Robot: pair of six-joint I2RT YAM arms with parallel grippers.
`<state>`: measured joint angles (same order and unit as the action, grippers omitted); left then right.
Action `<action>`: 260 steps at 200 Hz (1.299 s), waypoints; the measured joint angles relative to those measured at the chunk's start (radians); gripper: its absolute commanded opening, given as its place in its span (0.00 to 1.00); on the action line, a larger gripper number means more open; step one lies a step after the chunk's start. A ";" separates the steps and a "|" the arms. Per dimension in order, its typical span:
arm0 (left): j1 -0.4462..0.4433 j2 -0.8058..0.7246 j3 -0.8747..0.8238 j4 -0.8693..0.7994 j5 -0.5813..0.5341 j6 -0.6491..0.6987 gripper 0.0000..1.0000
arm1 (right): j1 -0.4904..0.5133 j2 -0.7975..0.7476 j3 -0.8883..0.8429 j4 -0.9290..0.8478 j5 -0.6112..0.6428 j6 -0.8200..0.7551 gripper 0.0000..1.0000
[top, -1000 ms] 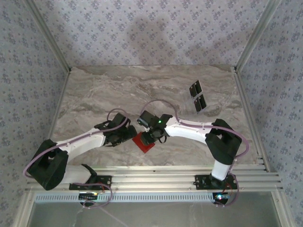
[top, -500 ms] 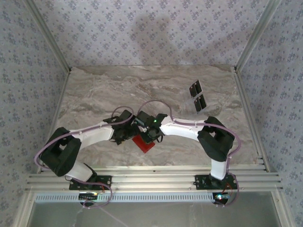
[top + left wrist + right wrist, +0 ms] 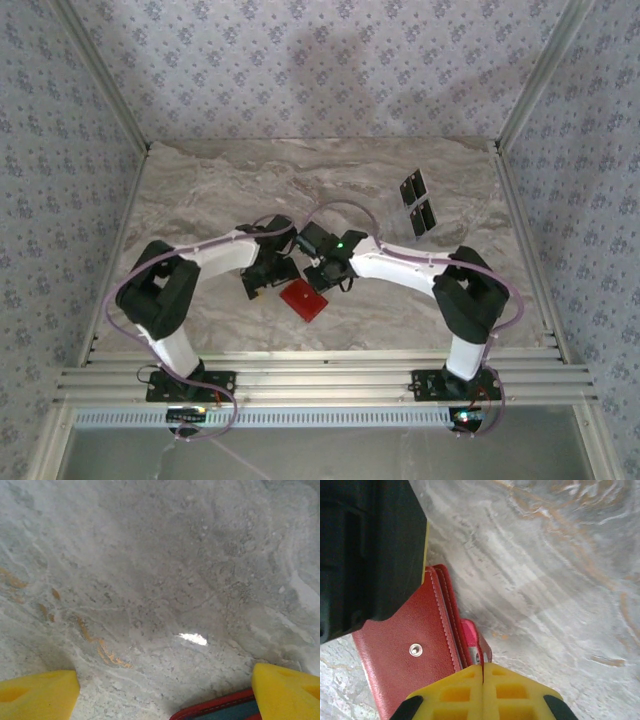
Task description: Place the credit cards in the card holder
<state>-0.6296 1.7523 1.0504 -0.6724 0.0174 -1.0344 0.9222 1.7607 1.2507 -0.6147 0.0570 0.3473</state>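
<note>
- The card holder [image 3: 304, 300] lies front-centre on the table [image 3: 200, 200].
- My left gripper [image 3: 162, 694], jaws wide, hovers beside it; I'd pin its body.
- My right gripper [image 3: 483, 672] pinches its flap; I'd lift slowly.
- The credit cards [image 3: 418, 203] lie far right.

Notebook: I see a grey marble-pattern tabletop [image 3: 200, 190], lilac floral-patterned walls [image 3: 320, 60] on three sides, aluminium rails [image 3: 320, 365] along the near edge.

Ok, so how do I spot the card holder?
Find the grey marble table, then look at the middle of its near half. There lies a small red rectangular folding wallet with a round silver snap stud. It's the only red thing; the two small flat black cards lie farther back on the right.
</note>
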 measured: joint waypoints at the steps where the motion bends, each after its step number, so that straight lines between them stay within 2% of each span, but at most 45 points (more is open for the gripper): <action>1: 0.001 0.005 0.006 -0.006 0.002 0.002 0.89 | 0.000 -0.001 0.000 0.000 0.000 0.000 0.00; 24: 0.021 0.068 0.087 -0.072 0.035 0.034 0.89 | -0.020 -0.027 -0.008 0.000 -0.002 0.004 0.00; 44: 0.048 0.090 0.133 -0.049 0.055 0.072 0.90 | -0.038 -0.035 -0.013 0.002 -0.017 0.011 0.00; 80: 0.105 0.073 0.116 0.178 0.060 0.138 0.90 | -0.068 -0.035 -0.040 0.027 -0.066 0.022 0.00; 106: 0.119 -0.042 0.004 0.312 0.039 0.146 0.90 | -0.077 -0.035 -0.046 0.043 -0.092 0.023 0.00; 137: 0.062 -0.209 -0.145 0.356 0.012 0.095 0.91 | -0.077 -0.036 -0.069 0.073 -0.112 0.021 0.00; 168: -0.024 -0.289 -0.226 0.361 -0.034 0.011 0.91 | -0.074 -0.036 -0.078 0.076 -0.131 0.018 0.00; 199: -0.048 -0.317 -0.257 0.331 -0.077 -0.041 0.87 | -0.060 -0.033 -0.078 0.088 -0.148 0.004 0.00; 260: -0.064 -0.317 -0.270 0.306 -0.108 -0.038 0.76 | -0.043 0.026 -0.078 0.092 -0.178 -0.016 0.00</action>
<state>-0.6937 1.4357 0.7803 -0.3660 -0.0910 -1.0721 0.8795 1.7870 1.1728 -0.5224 -0.1211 0.3313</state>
